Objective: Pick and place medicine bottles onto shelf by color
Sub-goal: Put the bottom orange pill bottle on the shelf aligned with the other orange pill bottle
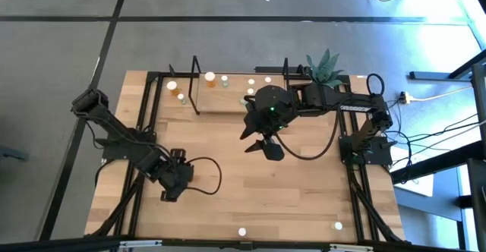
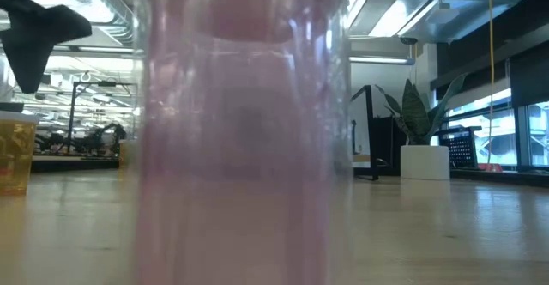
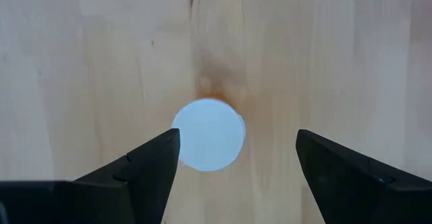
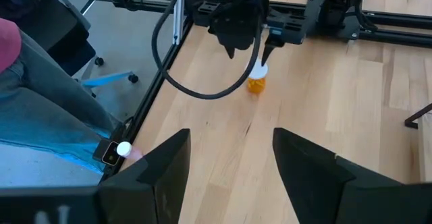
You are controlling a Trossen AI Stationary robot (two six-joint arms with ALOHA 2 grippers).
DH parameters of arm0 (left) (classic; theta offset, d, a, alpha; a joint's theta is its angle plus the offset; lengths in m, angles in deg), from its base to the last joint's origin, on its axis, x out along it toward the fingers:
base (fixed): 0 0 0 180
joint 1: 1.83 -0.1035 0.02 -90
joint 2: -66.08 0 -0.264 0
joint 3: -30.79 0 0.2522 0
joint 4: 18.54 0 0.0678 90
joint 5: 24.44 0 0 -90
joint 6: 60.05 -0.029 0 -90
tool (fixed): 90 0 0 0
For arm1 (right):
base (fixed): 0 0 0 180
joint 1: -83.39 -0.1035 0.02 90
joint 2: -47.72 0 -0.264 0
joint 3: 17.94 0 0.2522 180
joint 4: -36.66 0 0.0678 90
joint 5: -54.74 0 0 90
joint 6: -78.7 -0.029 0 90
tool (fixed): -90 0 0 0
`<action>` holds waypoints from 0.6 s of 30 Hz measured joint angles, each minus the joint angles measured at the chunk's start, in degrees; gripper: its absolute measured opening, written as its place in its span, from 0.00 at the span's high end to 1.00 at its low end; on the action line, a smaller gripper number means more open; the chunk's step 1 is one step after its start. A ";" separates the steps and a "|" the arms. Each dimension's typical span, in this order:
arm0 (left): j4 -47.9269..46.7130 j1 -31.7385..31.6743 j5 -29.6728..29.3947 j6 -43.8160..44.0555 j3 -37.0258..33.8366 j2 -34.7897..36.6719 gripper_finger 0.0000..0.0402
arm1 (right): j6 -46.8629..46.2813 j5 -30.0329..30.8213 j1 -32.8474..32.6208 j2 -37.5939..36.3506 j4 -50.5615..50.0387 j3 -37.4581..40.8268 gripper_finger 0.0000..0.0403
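Note:
An orange bottle with a white cap stands upright on the table at the near left. My left gripper is open and points down over it, one finger on each side of the cap; it also shows in the high view. My right gripper is open and empty above the table's middle. The shelf stands at the far edge, with several small bottles on its board, among them an orange one. My left gripper comes at the orange bottle from above, pointing down. One fingertip shows right at the edge of the white cap. I cannot tell whether it touches. The other finger stands apart from the cap. The bottle stands upright on the table.
A pinkish bottle stands right in front of the low camera at the near edge. Another bottle stands at the near right. A potted plant is at the far right. A seated person's legs show beyond the table's near edge.

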 joint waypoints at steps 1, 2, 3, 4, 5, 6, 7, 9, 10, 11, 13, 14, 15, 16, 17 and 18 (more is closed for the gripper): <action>0.69 0.00 0.05 -0.17 -0.48 0.00 0.28 | -0.01 0.00 0.00 0.00 -0.01 0.00 0.47; 1.21 0.01 0.08 -0.21 -0.93 0.00 0.28 | 0.00 0.00 0.00 0.00 -0.01 0.00 0.47; 1.65 0.00 0.09 -0.20 -1.40 0.02 0.28 | 0.00 0.00 0.00 0.00 -0.01 0.00 0.47; 1.77 -0.01 0.09 -0.17 -1.80 0.00 0.28 | 0.00 0.00 0.00 0.00 -0.01 0.00 0.47; 1.74 -0.09 0.09 -0.14 -2.19 0.00 0.28 | 0.00 0.00 0.00 0.00 -0.01 0.00 0.47; 1.72 -0.13 0.07 0.05 -2.49 0.00 0.28 | 0.00 0.00 0.00 0.00 -0.01 0.00 0.47; 1.73 -0.23 0.07 0.20 -2.79 0.00 0.28 | 0.00 0.00 0.00 0.00 -0.01 0.00 0.47; 1.74 -0.37 -0.58 0.25 -3.20 0.00 0.28 | -0.01 0.00 0.00 0.00 -0.01 0.00 0.47; 1.74 -0.38 -1.12 0.24 -3.32 0.00 0.28 | 0.00 0.00 0.00 0.00 -0.01 0.00 0.47; 1.72 -0.52 -1.66 0.25 -3.38 0.00 0.28 | 0.00 0.00 0.00 0.00 -0.01 0.00 0.47; 1.70 -0.84 -2.25 0.23 -3.42 0.00 0.28 | 0.00 0.00 0.00 0.00 -0.01 0.00 0.47; 1.72 -1.04 -2.27 0.21 -3.42 0.00 0.28 | 0.00 0.02 0.00 0.00 -0.01 0.00 0.47; 1.70 -1.22 -2.27 0.20 -3.42 0.00 0.28 | 0.00 0.01 0.00 0.00 -0.01 0.00 0.47; 1.69 -1.40 -2.27 0.21 -3.42 0.00 0.28 | 0.00 0.02 0.00 0.00 -0.01 0.00 0.47; 1.69 -1.59 -2.29 0.20 -3.42 0.00 0.28 | 0.00 0.02 0.00 0.00 -0.01 0.00 0.47; 1.68 -1.75 -2.29 0.20 -3.42 0.00 0.28 | 0.00 0.02 0.00 0.00 -0.01 0.00 0.47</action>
